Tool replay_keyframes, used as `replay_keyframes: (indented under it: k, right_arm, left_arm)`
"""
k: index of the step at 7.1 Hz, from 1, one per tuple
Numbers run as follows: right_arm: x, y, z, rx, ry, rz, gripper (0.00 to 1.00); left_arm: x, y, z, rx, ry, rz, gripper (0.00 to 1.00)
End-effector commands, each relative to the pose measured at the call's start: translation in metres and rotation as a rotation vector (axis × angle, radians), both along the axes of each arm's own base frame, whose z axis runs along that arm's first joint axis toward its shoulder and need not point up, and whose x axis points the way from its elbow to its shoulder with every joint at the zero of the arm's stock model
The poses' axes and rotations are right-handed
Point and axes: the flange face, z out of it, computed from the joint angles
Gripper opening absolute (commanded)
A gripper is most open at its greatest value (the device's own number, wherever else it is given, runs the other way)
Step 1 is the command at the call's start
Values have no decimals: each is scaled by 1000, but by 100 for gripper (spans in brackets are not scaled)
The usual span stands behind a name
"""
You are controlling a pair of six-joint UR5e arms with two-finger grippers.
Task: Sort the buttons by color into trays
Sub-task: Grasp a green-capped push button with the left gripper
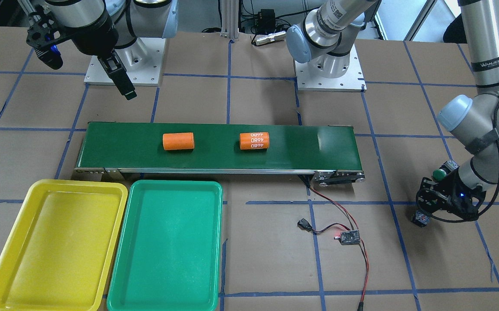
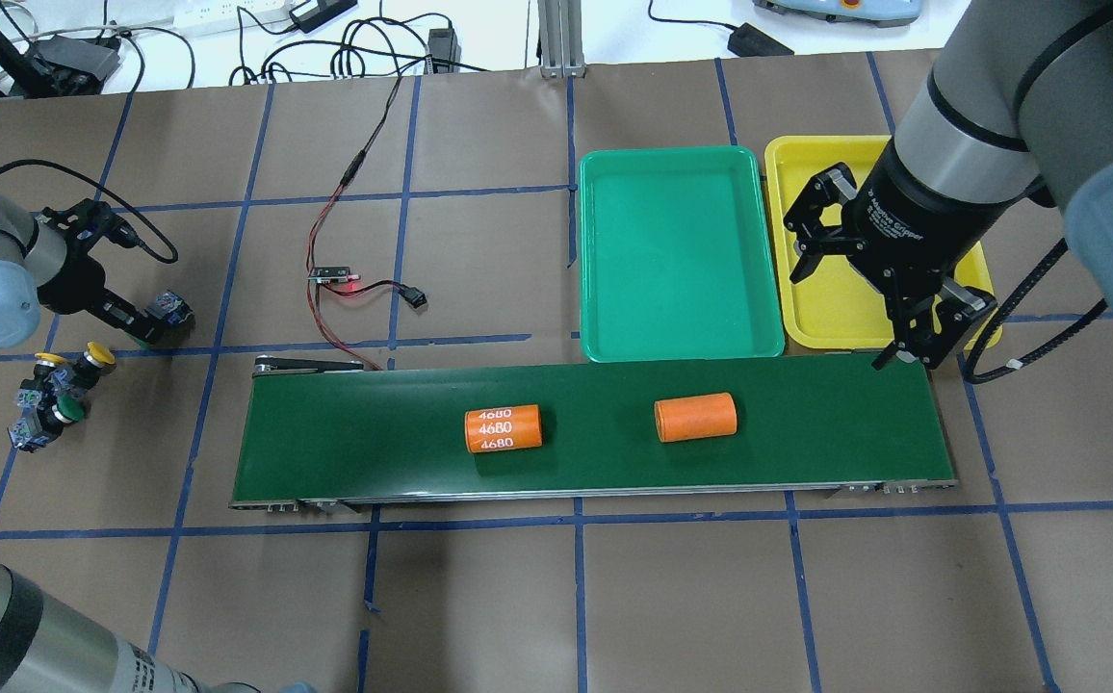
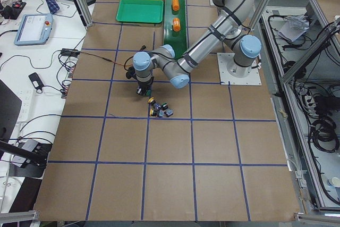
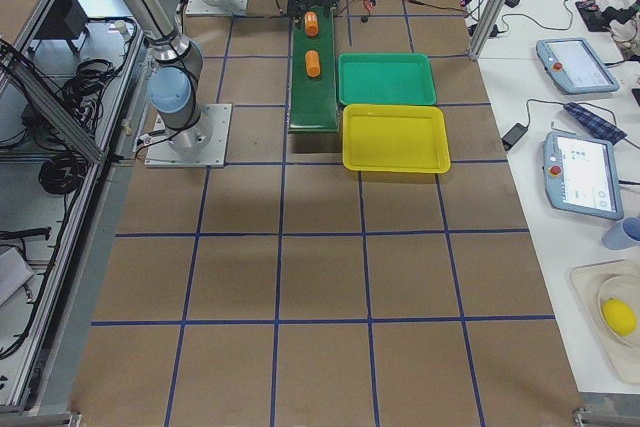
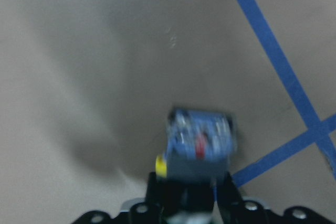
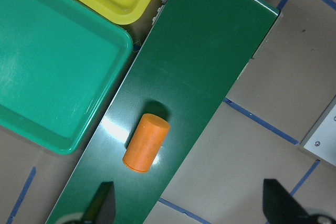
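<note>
My left gripper (image 2: 154, 325) is shut on one button (image 2: 173, 308) low over the table's left end. The left wrist view shows that button's blue-grey body (image 5: 202, 142) between the fingers, with its cap hidden. Three more buttons (image 2: 56, 385) lie clustered beside it, two with yellow caps and one green. My right gripper (image 2: 911, 354) is open and empty above the conveyor's right end, next to the yellow tray (image 2: 836, 298). The green tray (image 2: 677, 250) sits beside the yellow tray. Both trays hold nothing, as the front view shows for the yellow tray (image 1: 55, 246) and the green tray (image 1: 167, 246).
A long dark-green conveyor belt (image 1: 318, 147) lies across the middle with two orange cylinders on it, one plain (image 1: 178, 141) and one marked 4680 (image 1: 254, 141). A small circuit board (image 1: 348, 236) with red and black wires lies beyond the belt's left end.
</note>
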Motion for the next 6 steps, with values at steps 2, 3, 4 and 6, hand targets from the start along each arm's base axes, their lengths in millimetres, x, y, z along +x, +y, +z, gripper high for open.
replay_keyframes:
  k: [2,3,4,6]
  right_arm:
    - [0,1,2,-3,-2,-8,100]
    - [0,0,0,-2,-2,-9,100]
    - [0,2,2,-8,-1,-9,100]
    - [-1,-1,-1,0,7,-12,100]
  left_arm:
    - [-84,10,80,6,11,-209,16]
    - [-116,22,103,-2,13,-331,7]
    - [-151,29,123,-28,-1,-492,5]
    - [-244,72,108,15,47,-718,5]
